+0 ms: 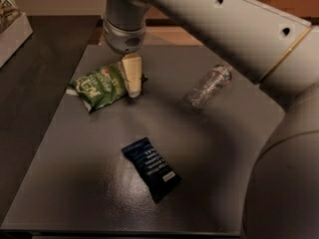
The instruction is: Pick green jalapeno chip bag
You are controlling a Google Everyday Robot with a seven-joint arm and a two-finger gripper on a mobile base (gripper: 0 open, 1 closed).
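Green jalapeno chip bag, crinkly, puffy and bright green with white lettering and pale crimped ends, lies flat on a dark grey square tabletop, in its far-left part. The bag is angled, with its left end nearer the camera and its right end farther away.

A pale cream two-finger gripper points down at a slant over the bag's right end, overlapping that edge of the packet. Whether it is apart, together, or clamped on the bag cannot be told from this view. Above it sits a round grey wrist, and a thick pale grey robot arm stretches from there up and away to the right of the bag.

Well to the right of the bag, a clear plastic water bottle lies on its side, apart from everything else. Nearer the camera than the bag, and to its right, a flat dark navy bar wrapper lies at a diagonal.
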